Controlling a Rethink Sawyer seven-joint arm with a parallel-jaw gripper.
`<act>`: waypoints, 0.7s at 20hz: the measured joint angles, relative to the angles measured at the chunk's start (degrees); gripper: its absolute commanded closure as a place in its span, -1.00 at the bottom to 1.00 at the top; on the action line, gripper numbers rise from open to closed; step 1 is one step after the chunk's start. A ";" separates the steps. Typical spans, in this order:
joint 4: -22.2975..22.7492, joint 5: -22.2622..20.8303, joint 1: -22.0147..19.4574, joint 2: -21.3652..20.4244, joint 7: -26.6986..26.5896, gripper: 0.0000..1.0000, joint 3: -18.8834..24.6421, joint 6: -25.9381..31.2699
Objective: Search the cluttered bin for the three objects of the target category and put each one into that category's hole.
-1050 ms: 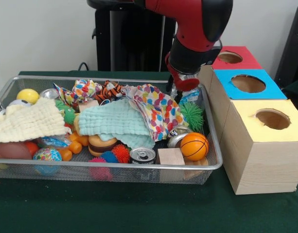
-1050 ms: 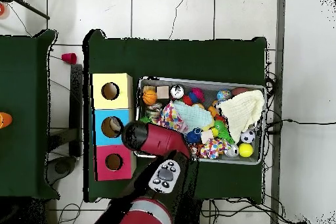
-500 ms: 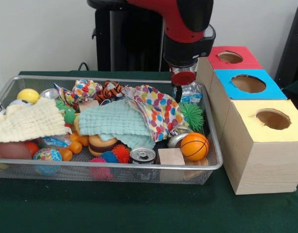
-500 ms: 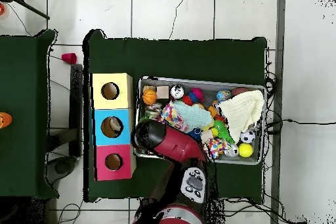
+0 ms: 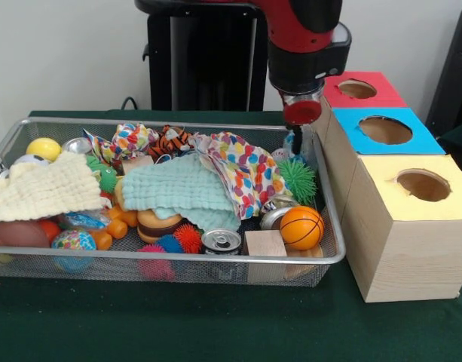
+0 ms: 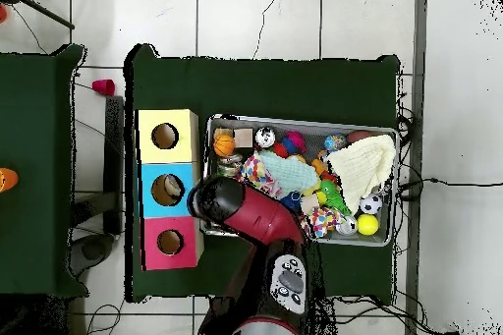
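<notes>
From above, my arm (image 6: 257, 221) covered the bin's (image 6: 303, 123) corner nearest the boxes, hiding my gripper; that view did show something lying inside the blue box's hole (image 6: 166, 190). The front view showed my gripper (image 5: 295, 140) hanging straight down at the bin's far right corner, just above the green spiky ball (image 5: 298, 179) and beside the blue box (image 5: 384, 130). I could not tell whether my gripper was open or closed. The orange basketball (image 5: 301, 226) sat in the near right corner.
</notes>
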 measured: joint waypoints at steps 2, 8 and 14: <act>0.01 0.63 0.11 -0.36 0.00 -1.00 1.10 0.11; 0.02 1.85 0.96 -0.68 0.00 -1.00 2.75 0.19; -0.04 2.00 1.56 -0.63 0.01 -1.00 3.23 0.13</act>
